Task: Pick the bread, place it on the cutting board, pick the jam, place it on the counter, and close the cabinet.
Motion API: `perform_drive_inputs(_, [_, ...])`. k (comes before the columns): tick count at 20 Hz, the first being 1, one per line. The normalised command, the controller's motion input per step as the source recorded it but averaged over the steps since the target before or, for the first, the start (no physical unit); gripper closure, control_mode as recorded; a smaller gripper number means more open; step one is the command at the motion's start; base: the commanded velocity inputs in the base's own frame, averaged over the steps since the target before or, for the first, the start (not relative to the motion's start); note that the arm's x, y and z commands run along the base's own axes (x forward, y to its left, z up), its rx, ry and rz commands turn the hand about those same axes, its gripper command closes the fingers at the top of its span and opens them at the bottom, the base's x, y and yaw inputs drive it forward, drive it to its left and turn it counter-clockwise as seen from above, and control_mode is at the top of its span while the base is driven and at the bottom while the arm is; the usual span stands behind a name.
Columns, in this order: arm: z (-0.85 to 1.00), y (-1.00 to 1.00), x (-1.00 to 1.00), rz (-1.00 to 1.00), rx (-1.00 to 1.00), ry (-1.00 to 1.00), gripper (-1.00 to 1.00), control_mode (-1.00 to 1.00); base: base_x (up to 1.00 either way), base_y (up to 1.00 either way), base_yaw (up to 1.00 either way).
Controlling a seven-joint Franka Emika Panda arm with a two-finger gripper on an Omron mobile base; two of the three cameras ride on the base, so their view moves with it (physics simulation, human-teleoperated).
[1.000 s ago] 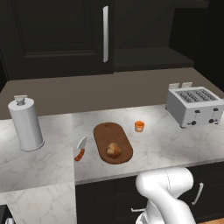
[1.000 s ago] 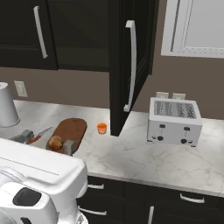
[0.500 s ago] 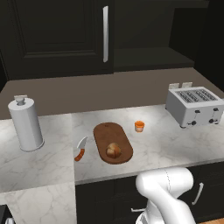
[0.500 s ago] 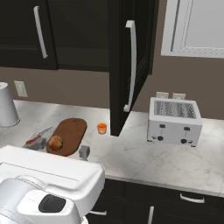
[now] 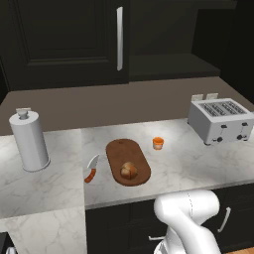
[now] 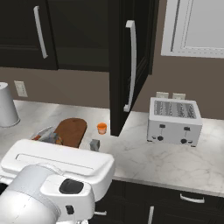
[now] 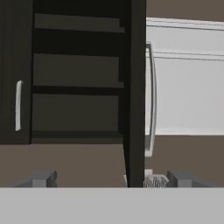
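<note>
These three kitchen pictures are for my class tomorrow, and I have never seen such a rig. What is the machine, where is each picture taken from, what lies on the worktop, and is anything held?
The kitchen is computer-rendered. The machine is a white robot arm on a driving base. Two pictures come from cameras on that base, behind the arm to its left and right. The third comes from a camera on the hand, looking past the gripper at the cabinet, whose door stands open. On the marble counter lie a cutting board with the bread on it, the jam, a knife, a toaster and a white canister. The gripper is open and holds nothing.
</note>
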Motion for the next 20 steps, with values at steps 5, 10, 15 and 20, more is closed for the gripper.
perform_drive_inputs(5, [-0.10,-0.14,0.26,0.00,0.00,0.00,-1.00,-1.00,0.00,0.00,0.00])
perform_drive_inputs(10, [-0.08,-0.17,0.22,0.00,0.00,0.00,-1.00,-1.00,0.00,0.00,0.00])
perform_drive_inputs(15, [-0.09,-0.22,0.20,0.00,0.00,0.00,-1.00,-1.00,0.00,0.00,0.00])
perform_drive_inputs(20, [-0.11,-0.26,0.17,0.01,0.00,0.00,-1.00,-1.00,0.00,0.00,0.00])
